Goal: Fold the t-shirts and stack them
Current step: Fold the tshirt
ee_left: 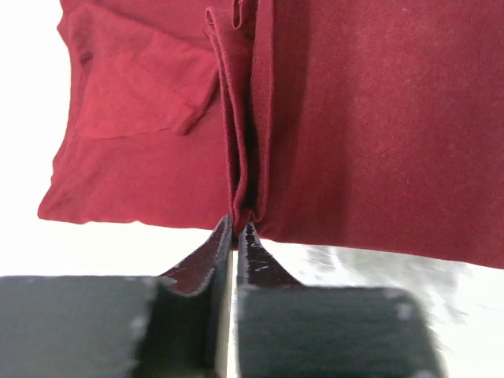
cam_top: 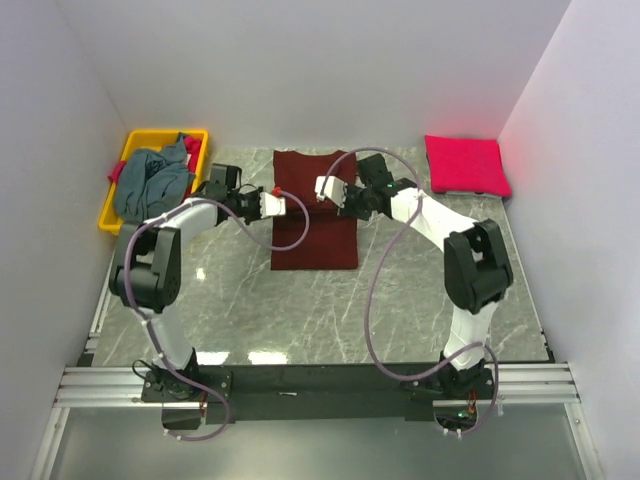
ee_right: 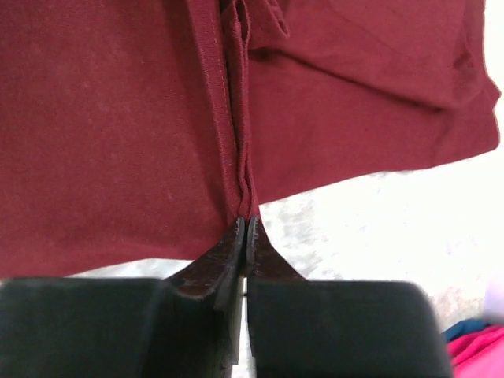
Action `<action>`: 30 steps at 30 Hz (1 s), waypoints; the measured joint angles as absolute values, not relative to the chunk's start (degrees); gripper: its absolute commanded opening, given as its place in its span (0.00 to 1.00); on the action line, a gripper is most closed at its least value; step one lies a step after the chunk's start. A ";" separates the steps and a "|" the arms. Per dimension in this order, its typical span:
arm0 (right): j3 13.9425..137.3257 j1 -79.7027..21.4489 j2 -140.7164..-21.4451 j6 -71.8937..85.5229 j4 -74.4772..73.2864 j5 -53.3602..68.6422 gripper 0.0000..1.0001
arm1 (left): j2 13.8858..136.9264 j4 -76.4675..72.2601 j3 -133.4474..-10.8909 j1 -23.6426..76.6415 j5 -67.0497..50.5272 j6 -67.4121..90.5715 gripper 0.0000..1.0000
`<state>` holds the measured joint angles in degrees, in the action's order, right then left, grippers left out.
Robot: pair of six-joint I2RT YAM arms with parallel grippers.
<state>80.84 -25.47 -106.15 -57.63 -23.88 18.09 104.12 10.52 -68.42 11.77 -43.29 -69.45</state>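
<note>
The main risk lay in how little cloth each pinch held: the left gripper (ee_left: pixel 236 228) and the right gripper (ee_right: pixel 244 224) were each clamped on only a thin pleat at the very edge of the dark maroon soft cloth t-shirt (cam_top: pixel 313 235). A quick or uneven lift could probably pull that pleat out of the fingertips. If one side slipped or rose ahead of the other, the fold would likely land skewed, and the sleeve seen tucked across the cloth in the left wrist view might spill out again. The shirt lay flat in the middle of the grey marbled table (cam_top: pixel 300 330), partly folded into a long strip. Both arms reached forward and bent inward from the elbows, so the grippers faced each other low over the shirt's upper half, one at its left edge and one at its right. The bright pink-red folded t-shirt (cam_top: pixel 465 165) sat well apart at the far right corner. The grey-blue t-shirt (cam_top: pixel 155 180) lay crumpled in the yellow plastic bin (cam_top: pixel 106 215) at far left.
</note>
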 measured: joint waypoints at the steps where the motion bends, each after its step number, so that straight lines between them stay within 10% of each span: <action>1: 82.21 -25.15 -107.61 -57.76 -23.90 17.96 0.21 | 105.69 9.89 -69.54 11.55 -43.24 -69.36 0.15; 4: 85.17 -24.47 -111.28 -57.65 -23.44 16.86 0.64 | 108.86 8.23 -71.66 11.18 -42.78 -68.93 0.45; 6: 85.86 -24.08 -112.68 -57.12 -22.98 15.94 0.65 | 110.26 7.01 -72.49 10.94 -41.98 -67.48 0.69; 9: 85.89 -23.05 -112.46 -55.59 -23.11 15.49 0.64 | 109.78 4.64 -71.50 10.35 -41.15 -64.71 0.76; 15: 81.03 -20.99 -103.88 -53.08 -24.47 16.58 0.42 | 99.42 4.49 -62.15 8.73 -41.30 -61.21 0.70; 30: 58.41 -33.89 -94.50 -50.89 -22.79 18.41 0.52 | 86.72 8.38 -42.06 14.37 -43.22 -66.13 0.68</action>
